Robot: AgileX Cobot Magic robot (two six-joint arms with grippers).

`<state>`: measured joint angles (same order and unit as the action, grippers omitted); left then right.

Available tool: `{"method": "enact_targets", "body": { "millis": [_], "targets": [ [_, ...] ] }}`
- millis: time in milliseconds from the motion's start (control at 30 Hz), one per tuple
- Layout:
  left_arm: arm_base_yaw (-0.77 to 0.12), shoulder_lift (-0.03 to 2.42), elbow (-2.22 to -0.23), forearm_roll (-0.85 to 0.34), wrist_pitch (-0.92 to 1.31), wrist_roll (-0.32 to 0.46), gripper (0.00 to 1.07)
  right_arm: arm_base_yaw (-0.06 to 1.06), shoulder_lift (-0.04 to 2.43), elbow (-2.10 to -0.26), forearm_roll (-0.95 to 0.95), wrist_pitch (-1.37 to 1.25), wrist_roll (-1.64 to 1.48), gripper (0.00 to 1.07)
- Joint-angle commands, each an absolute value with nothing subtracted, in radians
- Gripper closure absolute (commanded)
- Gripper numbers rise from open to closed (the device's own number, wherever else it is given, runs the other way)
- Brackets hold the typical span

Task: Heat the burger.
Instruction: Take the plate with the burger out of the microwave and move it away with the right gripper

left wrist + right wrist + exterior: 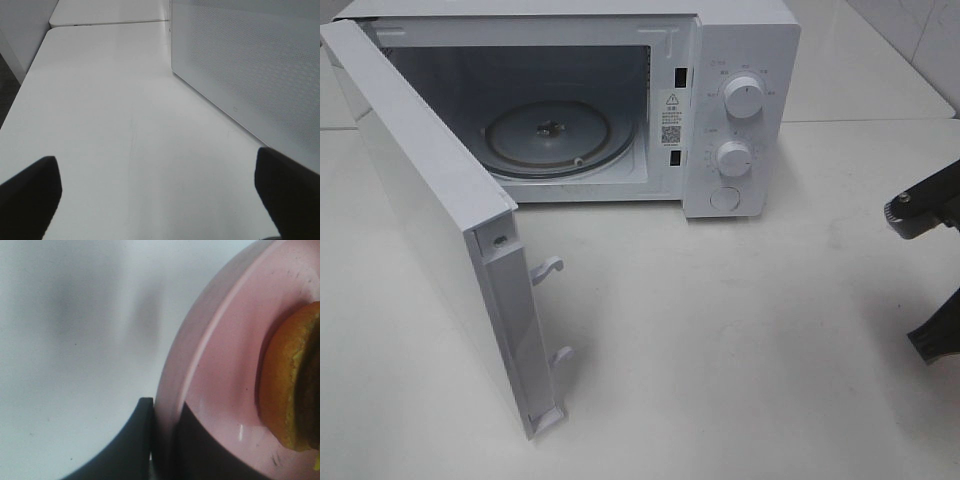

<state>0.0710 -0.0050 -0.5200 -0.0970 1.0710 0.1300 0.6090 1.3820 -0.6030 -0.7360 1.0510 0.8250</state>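
Observation:
In the right wrist view the burger (pixel 287 390) shows only its golden-brown bun edge, sitting on a pink plate (pixel 225 350). My right gripper (pixel 165 407) is shut on the plate's rim, one finger under it and one on top. In the exterior view only part of the right arm (pixel 925 212) shows at the right edge; the burger and plate are out of that view. My left gripper (pixel 157 165) is open and empty over the bare table, beside the microwave door (pixel 250 65).
A white microwave (pixel 740 60) stands at the back with its door (pixel 430 200) swung wide towards the front left. Its glass turntable (pixel 548 135) holds nothing. Two knobs (pixel 742 98) are on its right panel. White table (pixel 720 340) lies in front.

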Motion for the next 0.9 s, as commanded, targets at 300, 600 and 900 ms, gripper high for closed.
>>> {"method": "enact_targets", "body": {
  "millis": [300, 600, 900],
  "targets": [
    [0.073, -0.024, -0.518, -0.099, 1.071, 0.126, 0.09, 0.605, 1.551, -0.609, -0.835, 1.008, 0.941, 1.07],
    [0.073, -0.024, -0.518, -0.099, 1.071, 0.126, 0.09, 0.605, 1.647, -0.609, -0.859, 0.931, 1.019, 1.06],
    [0.073, -0.024, -0.518, -0.099, 1.071, 0.126, 0.09, 0.605, 1.761, -0.609, -0.906, 0.861, 1.121, 1.05]
  ]
}}
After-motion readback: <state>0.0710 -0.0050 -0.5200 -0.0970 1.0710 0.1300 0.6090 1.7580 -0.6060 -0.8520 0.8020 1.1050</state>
